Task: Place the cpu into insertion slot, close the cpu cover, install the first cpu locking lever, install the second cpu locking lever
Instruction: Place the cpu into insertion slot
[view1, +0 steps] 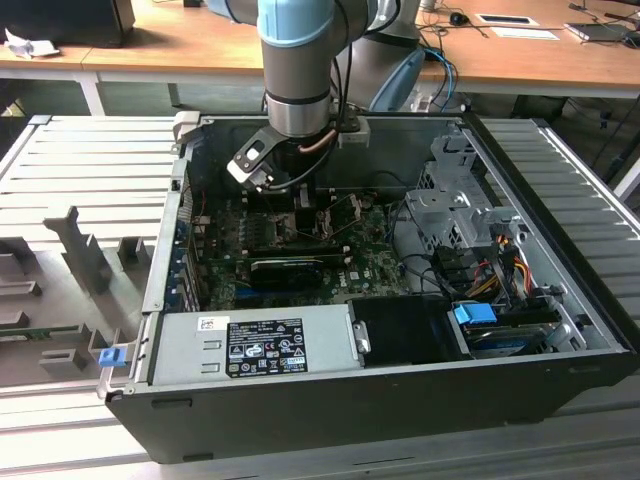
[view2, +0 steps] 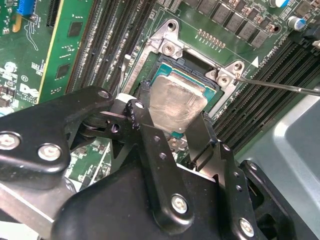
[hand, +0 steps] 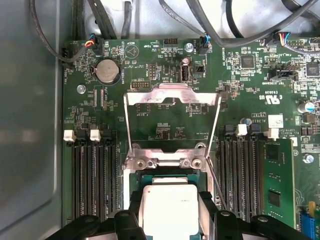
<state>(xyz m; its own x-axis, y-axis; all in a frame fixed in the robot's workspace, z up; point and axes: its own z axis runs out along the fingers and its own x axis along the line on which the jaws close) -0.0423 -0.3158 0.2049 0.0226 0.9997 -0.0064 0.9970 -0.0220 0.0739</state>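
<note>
The cpu (view2: 181, 100) is a pale silver square with a greenish edge, and in both wrist views my gripper (view2: 173, 107) is shut on it, one black finger (view2: 142, 107) on each side. It sits at the insertion slot (view2: 194, 62), whose dark recess and metal rim show past its far edge; whether it rests fully in I cannot tell. The cpu cover (hand: 172, 93), a thin silver frame, stands swung open beyond the cpu (hand: 170, 212) and the gripper (hand: 171, 201). A thin wire locking lever (view2: 280, 86) sticks out beside the socket. In the exterior view the arm (view1: 300, 70) reaches down into the case.
The open computer case (view1: 560, 300) walls the board in. A power supply (view1: 250, 345) lies along the near side, a drive cage (view1: 450, 200) towards the exterior view's right, and a long black card (view1: 285, 268) nearby. Memory slots (hand: 92, 180) and a memory module (hand: 274, 180) flank the socket.
</note>
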